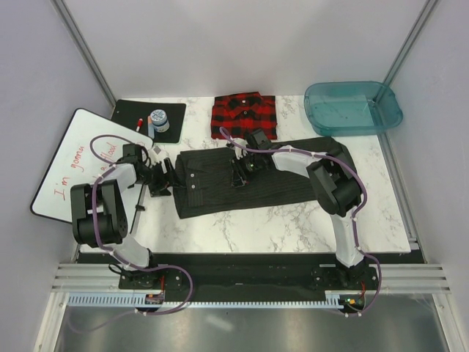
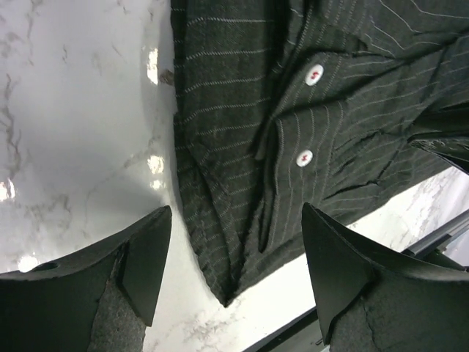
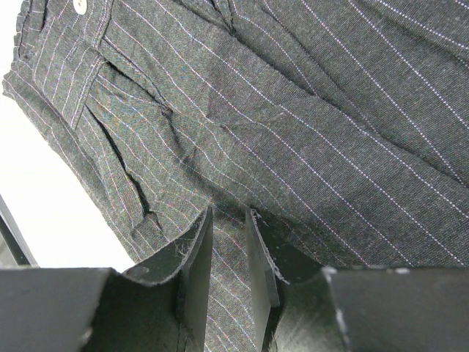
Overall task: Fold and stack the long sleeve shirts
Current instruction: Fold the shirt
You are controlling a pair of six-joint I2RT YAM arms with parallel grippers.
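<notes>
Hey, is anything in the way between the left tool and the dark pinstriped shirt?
Nothing visible. The left tool, jaws open, is right at a corner of the pinstriped shirt, with only cloth and bare tabletop between its fingers.

The charcoal pinstriped shirt (image 1: pixel 220 187) is matt woven cloth, the red plaid shirt (image 1: pixel 244 115) at the far side matt flannel, both on a glossy marble-patterned table (image 1: pixel 278 227), with a translucent, shiny teal plastic tub (image 1: pixel 352 110) far right.
</notes>
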